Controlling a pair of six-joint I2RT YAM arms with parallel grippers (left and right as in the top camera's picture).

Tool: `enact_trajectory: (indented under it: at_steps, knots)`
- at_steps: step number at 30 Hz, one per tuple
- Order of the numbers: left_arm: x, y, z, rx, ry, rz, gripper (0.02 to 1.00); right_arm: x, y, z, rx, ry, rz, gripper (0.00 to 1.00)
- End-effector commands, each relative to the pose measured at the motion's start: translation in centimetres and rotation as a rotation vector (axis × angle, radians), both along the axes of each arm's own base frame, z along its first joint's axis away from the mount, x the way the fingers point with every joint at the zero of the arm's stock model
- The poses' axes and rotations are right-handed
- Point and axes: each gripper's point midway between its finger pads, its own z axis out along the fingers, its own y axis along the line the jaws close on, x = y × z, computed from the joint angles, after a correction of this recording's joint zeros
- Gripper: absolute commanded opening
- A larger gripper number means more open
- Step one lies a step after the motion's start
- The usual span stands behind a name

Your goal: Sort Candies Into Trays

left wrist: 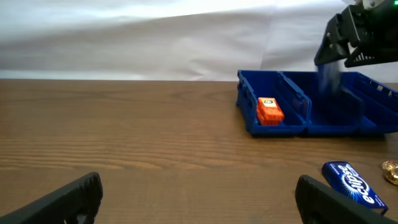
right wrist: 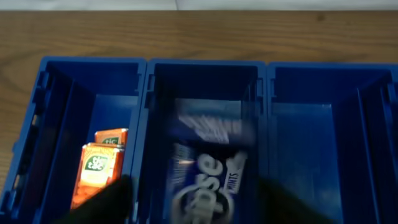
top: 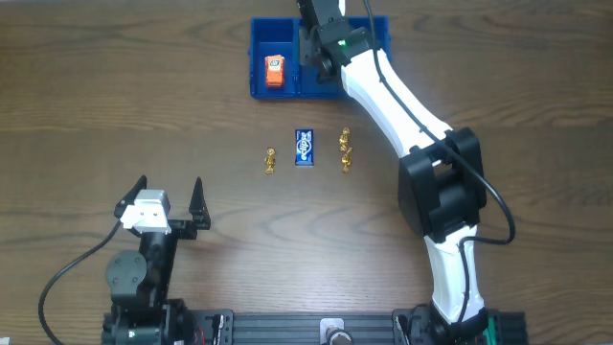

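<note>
Top view: a blue tray [top: 278, 94] of three compartments is set at the far side of the surface [top: 115, 105]. An orange candy box [top: 275, 69] is lodged in its left compartment. Over the middle compartment the right fingers [right wrist: 109, 202] are spread wide — a blurred blue mint pack [right wrist: 208, 168] is seen between them, gripped by neither. A second blue pack [top: 304, 147] and gold candies [top: 271, 159] are scattered on the surface near the tray. The left fingers [top: 198, 196] are spread wide with nothing between them, well apart from everything.
</note>
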Motion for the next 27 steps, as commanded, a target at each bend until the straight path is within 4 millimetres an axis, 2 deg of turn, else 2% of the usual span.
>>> enact_trajectory:
  at_steps: [1, 5, 7, 11, 13, 15, 19, 27]
  knots:
    - [-0.1, -0.4, -1.7, 0.012, 0.047, -0.023, 0.998, 0.6, -0.2, 0.5, -0.002, -0.016, -0.017, 0.842]
    - [-0.1, -0.4, -1.7, 0.012, 0.047, -0.023, 0.998, 0.2, -0.3, 0.9, -0.011, 0.002, -0.018, 0.86]
    - [-0.1, -0.4, -1.7, 0.012, 0.047, -0.023, 0.998, -0.2, -0.5, 2.3, -0.017, 0.014, -0.017, 0.866]
    - [-0.1, -0.4, -1.7, 0.012, 0.047, -0.023, 0.998, -2.1, -0.5, 7.5, -0.012, 0.018, -0.003, 0.869]
    - [-0.1, -0.4, -1.7, 0.012, 0.047, -0.023, 0.998, -4.1, -0.1, 10.0, -0.009, 0.033, 0.022, 0.869]
    - [-0.1, -0.4, -1.7, 0.012, 0.047, -0.023, 0.998, -6.4, 0.7, 11.1, -0.001, 0.079, 0.04, 0.877]
    - [-0.1, -0.4, -1.7, 0.012, 0.047, -0.023, 0.998, -10.5, 2.0, 9.7, 0.001, 0.221, 0.068, 0.899]
    - [-0.1, -0.4, -1.7, 0.012, 0.047, -0.023, 0.996, -15.4, 2.4, 2.4, -0.073, 0.482, -0.021, 0.932]
